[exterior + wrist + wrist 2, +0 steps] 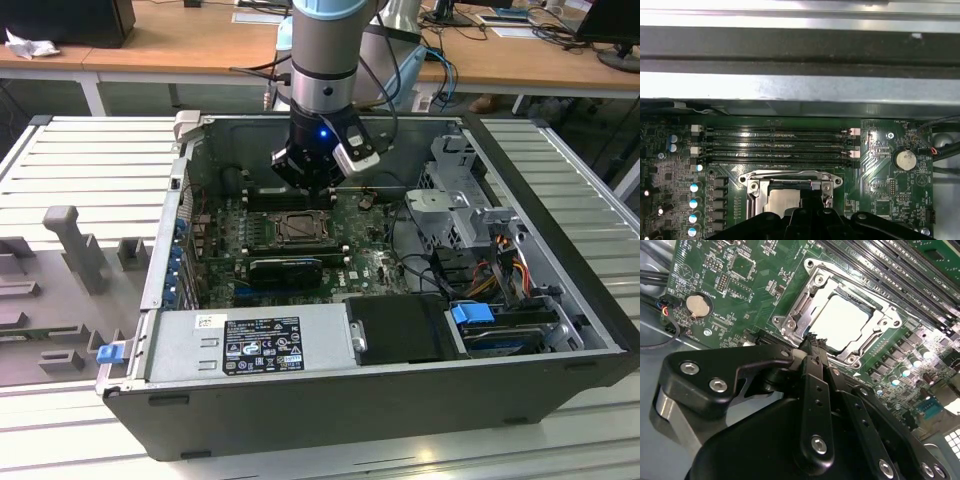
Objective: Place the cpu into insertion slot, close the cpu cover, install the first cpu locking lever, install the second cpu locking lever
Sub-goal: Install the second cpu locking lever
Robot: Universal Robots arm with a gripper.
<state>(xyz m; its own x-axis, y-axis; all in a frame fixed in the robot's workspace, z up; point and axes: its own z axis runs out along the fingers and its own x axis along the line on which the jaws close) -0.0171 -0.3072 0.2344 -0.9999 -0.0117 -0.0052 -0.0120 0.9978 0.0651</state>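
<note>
cpu (840,322) already sitting in insertion slot (837,320), cpu cover (805,315) down around it. My gripper (812,342) hovering right at cover edge, jaws pinched together, holding nothing. Cover looks thin, stiff, springy; I'd push on frame, never chip face.

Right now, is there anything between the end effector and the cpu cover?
Nothing visible. In the second wrist view the end effector sits right at the edge of the cpu cover, which lies closed around the cpu.
</note>
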